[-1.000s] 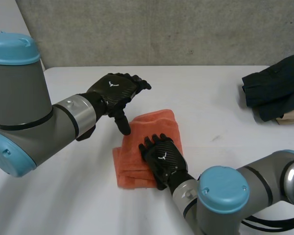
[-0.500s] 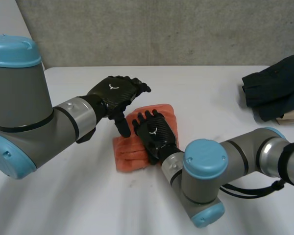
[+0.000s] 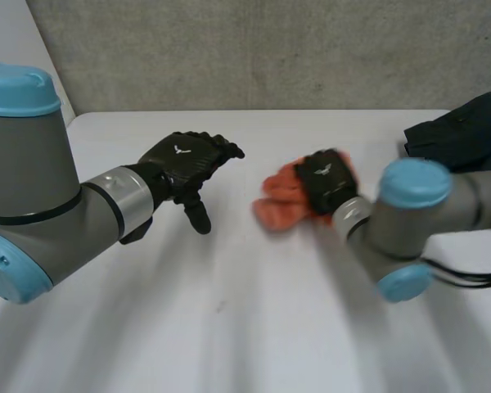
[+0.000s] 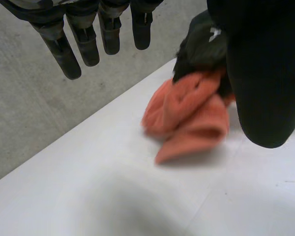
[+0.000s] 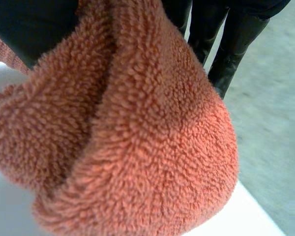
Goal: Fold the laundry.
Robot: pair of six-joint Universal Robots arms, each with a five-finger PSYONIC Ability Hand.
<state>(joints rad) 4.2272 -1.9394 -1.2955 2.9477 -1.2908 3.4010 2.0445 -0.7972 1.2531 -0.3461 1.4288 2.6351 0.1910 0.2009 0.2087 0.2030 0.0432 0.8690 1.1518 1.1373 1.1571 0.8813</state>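
Observation:
An orange fleecy towel (image 3: 277, 203) is bunched into a lump right of the table's middle. My right hand (image 3: 323, 182) is carrying it low over the table with fingers curled into the cloth. In the right wrist view the towel (image 5: 137, 147) bulges between the thumb (image 5: 34, 24) and the fingers (image 5: 231, 44). My left hand (image 3: 184, 160) hovers over the table to the left of the towel, apart from it, fingers straight and holding nothing. The left wrist view shows its straight fingers (image 4: 86, 44), with the towel (image 4: 187, 118) beyond in my right hand (image 4: 201, 44).
A pile of dark folded clothes (image 3: 458, 139) lies at the table's far right edge. The white table (image 3: 229, 327) ends at a grey wall behind. My right arm reaches across the right side of the table.
My right hand closed on the folded towel and carried it right and away from me, bunching it. The left hand stayed nearly in place.

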